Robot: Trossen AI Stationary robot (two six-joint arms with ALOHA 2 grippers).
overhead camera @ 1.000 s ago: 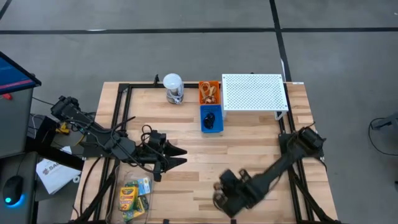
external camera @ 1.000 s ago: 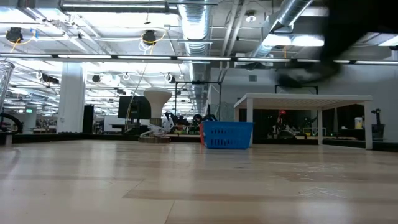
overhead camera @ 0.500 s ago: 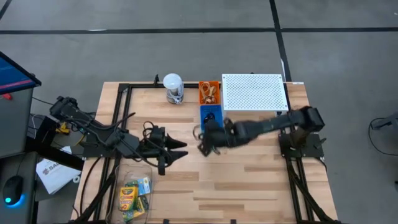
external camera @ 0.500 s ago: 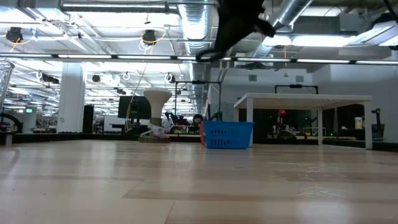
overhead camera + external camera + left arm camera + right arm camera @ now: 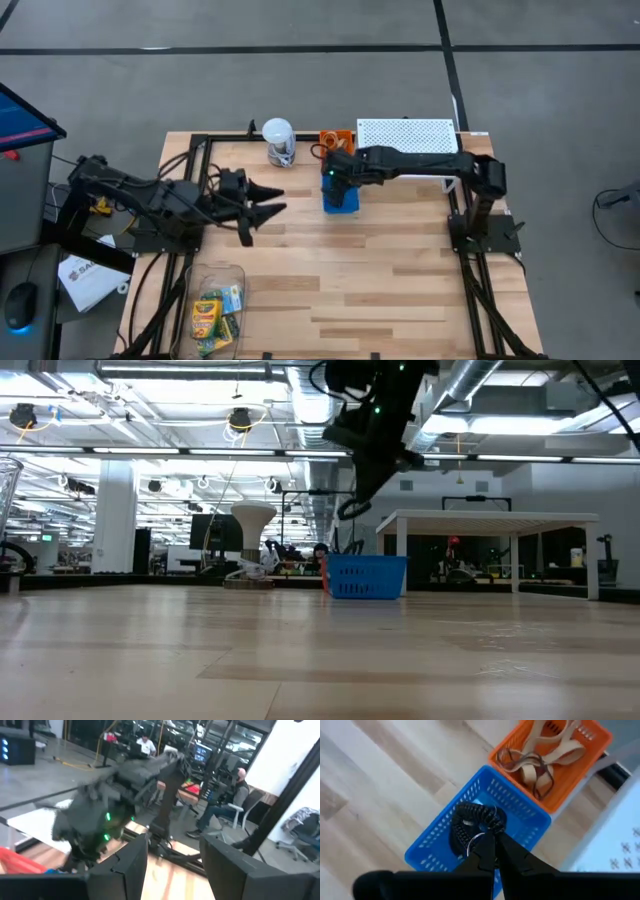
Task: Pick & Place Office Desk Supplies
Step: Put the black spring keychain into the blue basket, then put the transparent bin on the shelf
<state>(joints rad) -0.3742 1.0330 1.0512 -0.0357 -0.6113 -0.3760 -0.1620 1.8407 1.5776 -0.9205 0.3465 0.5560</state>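
Observation:
My right gripper [image 5: 490, 838] is shut on a black coiled ring clip [image 5: 470, 820] and hovers above the blue basket [image 5: 438, 843], which stands on the table next to the orange basket [image 5: 594, 736] holding tan rubber bands [image 5: 536, 768]. The low view shows the clip [image 5: 349, 510] dangling well above the blue basket [image 5: 365, 576]. My left gripper [image 5: 268, 200] is open and empty over the table's left half, pointing right. Two yellow-and-green crayon boxes [image 5: 208, 318] lie in a clear container [image 5: 222, 272] at the near left. My right gripper pinches the black ring clip between its two fingertips at the coil's edge [image 5: 492, 824], beside a small silver ring [image 5: 474, 844]. The fingers come from above, slanting down. The clip is lifted clear and hangs below the fingertips over the blue basket.
A white lamp stands at the far edge, left of the orange basket [image 5: 337, 143]. The white perforated shelf [image 5: 410, 140] stands right of the baskets, under my right arm. Bare wood stretches across the table's middle and near right.
My right gripper has swung from the table's near edge across the middle to the far side and now hangs over the blue basket, carrying the black clip. My left gripper has moved toward the far edge and stayed open.

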